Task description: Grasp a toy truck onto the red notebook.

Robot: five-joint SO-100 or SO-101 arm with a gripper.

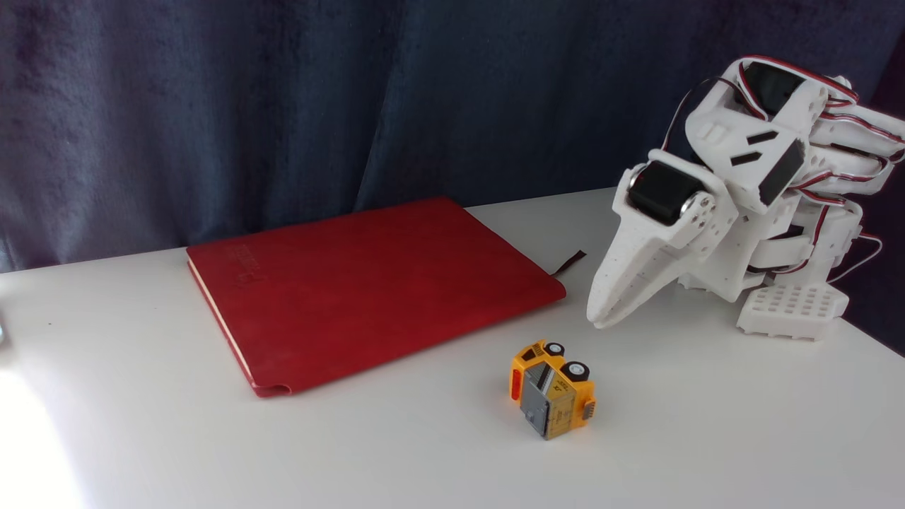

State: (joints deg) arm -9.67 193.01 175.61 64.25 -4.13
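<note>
**Operator:** I have the fixed view up. The toy truck (pixel 552 389) is lying on its side on the white table (pixel 707 438), wheels up and toward the back, grey panel facing the camera. It is just in front of the near right corner of the red notebook (pixel 368 286), close to it but not touching.

**Colleague:** And the arm?

**Operator:** Folded down at the right. The gripper (pixel 606 316) is tipped low, its tip near the tabletop, behind and a little to the right of the truck. The fingers lie pressed together, clenched on nothing.

**Colleague:** How do you expect the truck to handle?

**Operator:** I judge it light and rigid, likely hard plastic, so it won't give under the fingers. The shell looks smooth, which could let it slip if I pinch a slanted face. The wheels may turn, so I'd keep off them.

**Colleague:** Where would you take hold?

**Operator:** Across the boxy body, one finger on the roof side and one on the underside between the wheels, since those faces look flat and roughly parallel. I'd need to part the fingers wide first. The notebook is flat with a soft-looking cover and far bigger than the truck, so setting it down should be forgiving.
</note>
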